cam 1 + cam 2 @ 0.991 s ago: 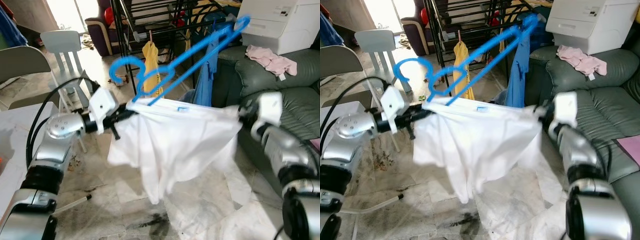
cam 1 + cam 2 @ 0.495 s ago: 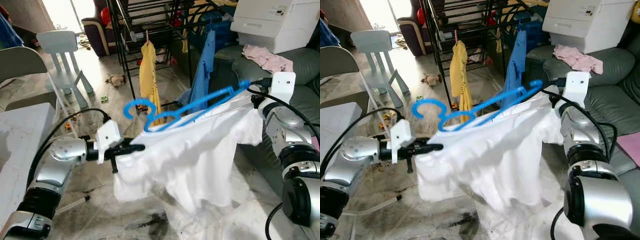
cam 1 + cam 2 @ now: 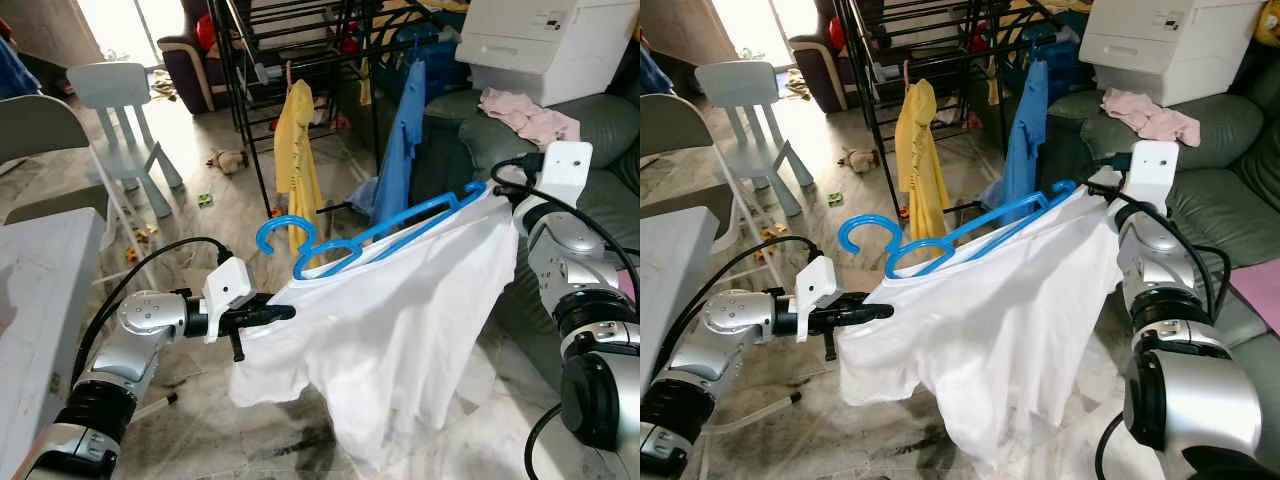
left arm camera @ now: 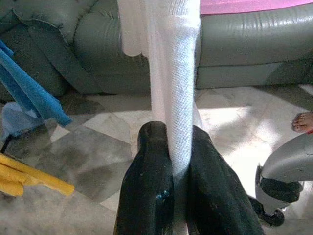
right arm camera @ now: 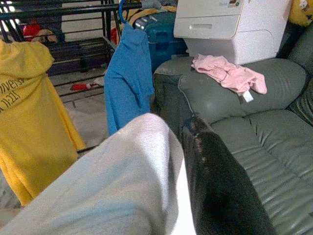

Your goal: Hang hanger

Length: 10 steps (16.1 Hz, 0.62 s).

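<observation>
Drying rack [image 3: 300, 30] behind, both grippers clamping white shirt [image 3: 400, 330], blue hanger [image 3: 370, 235] inside

Blue hanger [image 3: 380, 232], plain white shirt [image 3: 400, 330], yellow garment [image 3: 295, 150], grey-green sofa [image 3: 600, 130], black rack [image 3: 300, 40]

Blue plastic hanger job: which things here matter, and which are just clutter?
In play: blue plastic hanger, white cloth shirt, black metal drying rack, left gripper, right gripper.

Clutter: pink cloth, white plastic chair, yellow shirt.

White shirt [image 3: 400, 330] covers lower bar of blue hanger [image 3: 370, 235]. Right gripper [image 5: 195, 161] half buried in cloth; fingers closed on shirt. Shirt hem cut off at near edge.
</observation>
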Available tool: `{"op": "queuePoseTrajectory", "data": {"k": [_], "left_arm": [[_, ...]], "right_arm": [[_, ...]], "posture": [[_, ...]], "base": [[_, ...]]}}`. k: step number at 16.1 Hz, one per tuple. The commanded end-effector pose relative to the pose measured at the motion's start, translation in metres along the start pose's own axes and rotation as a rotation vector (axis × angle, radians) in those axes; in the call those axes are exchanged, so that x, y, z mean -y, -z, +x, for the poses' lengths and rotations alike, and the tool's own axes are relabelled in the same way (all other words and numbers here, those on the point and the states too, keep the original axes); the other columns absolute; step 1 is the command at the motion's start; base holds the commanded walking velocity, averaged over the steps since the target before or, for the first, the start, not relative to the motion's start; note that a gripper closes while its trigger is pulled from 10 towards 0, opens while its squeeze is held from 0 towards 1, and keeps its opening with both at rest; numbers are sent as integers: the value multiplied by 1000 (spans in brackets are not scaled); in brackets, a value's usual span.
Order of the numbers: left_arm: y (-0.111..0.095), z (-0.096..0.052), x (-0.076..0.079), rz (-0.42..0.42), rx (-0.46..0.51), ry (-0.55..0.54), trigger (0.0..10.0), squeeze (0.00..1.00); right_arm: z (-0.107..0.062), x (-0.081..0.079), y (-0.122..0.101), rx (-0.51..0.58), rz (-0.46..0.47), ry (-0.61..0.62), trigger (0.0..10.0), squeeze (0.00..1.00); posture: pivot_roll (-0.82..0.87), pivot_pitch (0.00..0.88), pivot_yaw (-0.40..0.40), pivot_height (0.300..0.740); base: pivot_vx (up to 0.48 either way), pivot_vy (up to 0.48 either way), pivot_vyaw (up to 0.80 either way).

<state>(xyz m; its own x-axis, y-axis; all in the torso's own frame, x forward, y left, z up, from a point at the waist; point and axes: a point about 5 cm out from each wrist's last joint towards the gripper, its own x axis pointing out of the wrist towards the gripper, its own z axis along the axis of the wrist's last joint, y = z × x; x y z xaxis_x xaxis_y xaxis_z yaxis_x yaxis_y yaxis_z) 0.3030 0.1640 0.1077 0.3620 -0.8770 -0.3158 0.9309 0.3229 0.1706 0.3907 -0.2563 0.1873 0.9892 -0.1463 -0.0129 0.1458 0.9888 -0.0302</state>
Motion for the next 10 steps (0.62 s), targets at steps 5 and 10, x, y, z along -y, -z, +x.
{"op": "queuePoseTrajectory", "data": {"k": [5, 10], "left_arm": [[7, 0, 8, 55, -57, 52, 0, 0], [18, 22, 10, 110, -144, 19, 0, 0]], "right_arm": [[5, 2, -33, 138, 61, 7, 0, 0], [6, -10, -32, 134, 76, -24, 0, 0]], "posture": [[-99, 0, 56, 740], [-104, 0, 58, 740]], "base": [[0, 0, 0], [0, 0, 0]]}}
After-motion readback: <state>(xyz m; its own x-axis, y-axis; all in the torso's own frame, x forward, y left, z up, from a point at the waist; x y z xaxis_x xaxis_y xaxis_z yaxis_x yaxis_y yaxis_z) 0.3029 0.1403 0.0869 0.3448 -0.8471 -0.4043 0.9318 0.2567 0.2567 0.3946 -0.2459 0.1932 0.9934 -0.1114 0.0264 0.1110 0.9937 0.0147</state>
